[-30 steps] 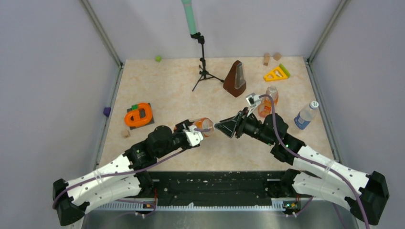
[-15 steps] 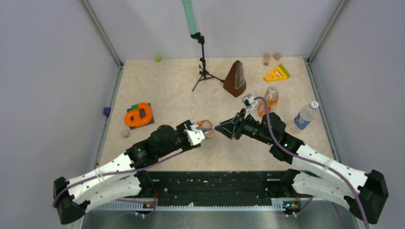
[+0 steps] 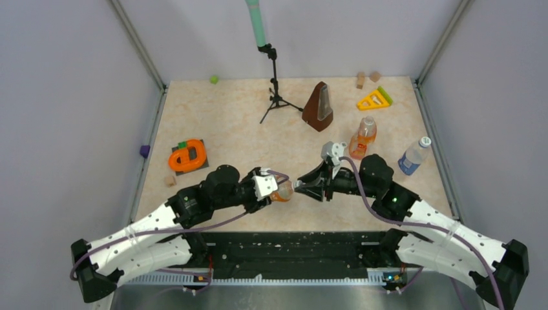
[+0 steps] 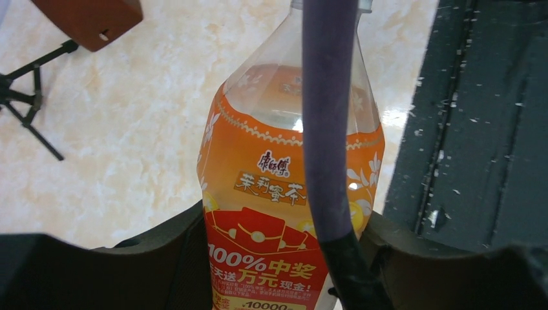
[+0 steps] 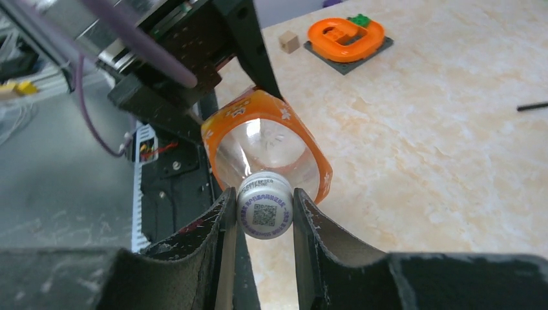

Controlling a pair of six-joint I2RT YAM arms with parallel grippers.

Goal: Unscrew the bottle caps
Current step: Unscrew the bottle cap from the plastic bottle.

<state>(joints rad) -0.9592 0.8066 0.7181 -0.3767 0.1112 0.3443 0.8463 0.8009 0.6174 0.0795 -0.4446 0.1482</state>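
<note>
My left gripper (image 3: 274, 191) is shut on the squat orange bottle (image 4: 284, 187), holding it on its side above the table with its neck pointing right. In the left wrist view the label fills the gap between both fingers (image 4: 161, 258), and a purple cable crosses in front. The bottle's white cap (image 5: 265, 210) is pinched between the fingers of my right gripper (image 5: 265, 195), which is shut on it. The slim orange bottle (image 3: 363, 139) stands uncapped and the clear blue-label bottle (image 3: 413, 155) capped at the right, apart from both grippers.
A brown metronome (image 3: 319, 106) and a black tripod (image 3: 274, 97) stand at the back. A yellow triangle toy (image 3: 375, 99) and wooden blocks (image 3: 360, 80) lie back right. An orange toy on a dark plate (image 3: 188, 155) sits left, with a small block (image 3: 170, 181) beside it.
My right gripper has moved nearer, off the slim bottle's side, and closed on the held bottle's cap. The left gripper has shifted slightly nearer with the bottle.
</note>
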